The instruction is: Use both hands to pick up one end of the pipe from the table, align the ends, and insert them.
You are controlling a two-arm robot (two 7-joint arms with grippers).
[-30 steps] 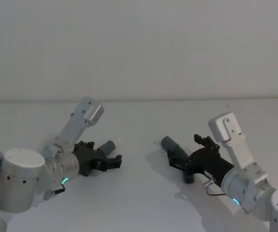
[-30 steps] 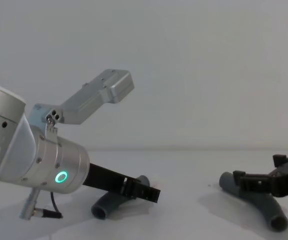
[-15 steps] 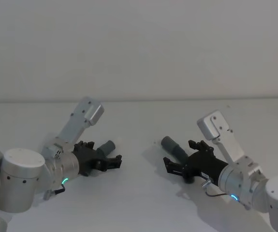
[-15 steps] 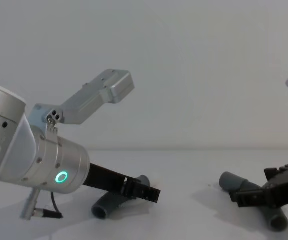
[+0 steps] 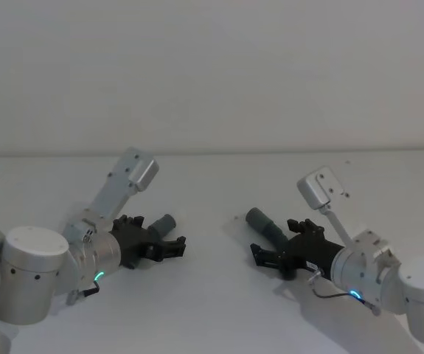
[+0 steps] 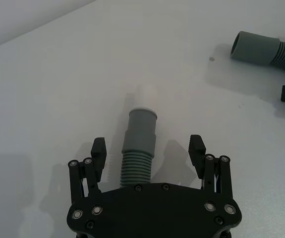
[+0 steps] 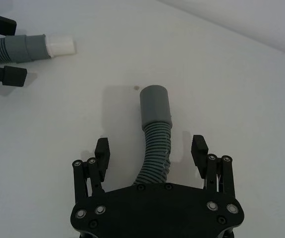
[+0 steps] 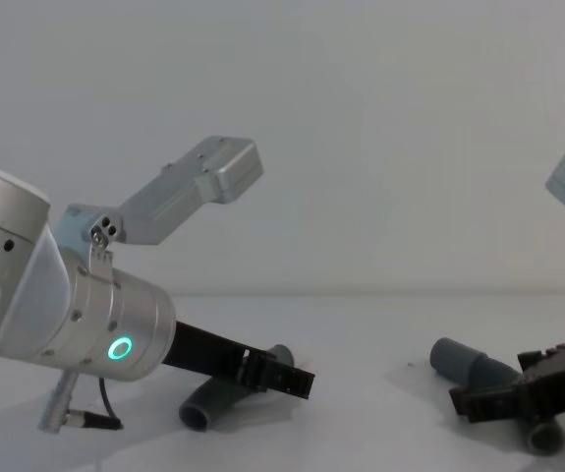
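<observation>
Two grippers, both spread wide, each straddle one hose piece lying flat on the matte white table [image 6: 43, 89].

Nearest in the left wrist view: the left gripper [image 6: 147, 145], black, angular, screw-studded. Its fingers stand well apart on either side of the left pipe piece [image 6: 137, 166], with a gap on both sides and no pad touching. The piece is dark grey and ribbed, widening into a smooth cuff [image 6: 140, 126] that ends in a short white tip [image 6: 144, 96] pointing away from the gripper.

The right wrist view shows the same arrangement. The right gripper [image 7: 151, 144] is fully open around the curved ribbed stretch of the right pipe piece [image 7: 156, 151], with clear space at each finger. Beyond it, the smooth socket [image 7: 155, 106] ends plain and open.

Farther off, in the head view, the left gripper is at lower left of the frame and the right at lower right. The two cuffs point towards each other, well apart.

A green ring [image 8: 120, 347] glows on the silver left arm [image 8: 85, 315].
</observation>
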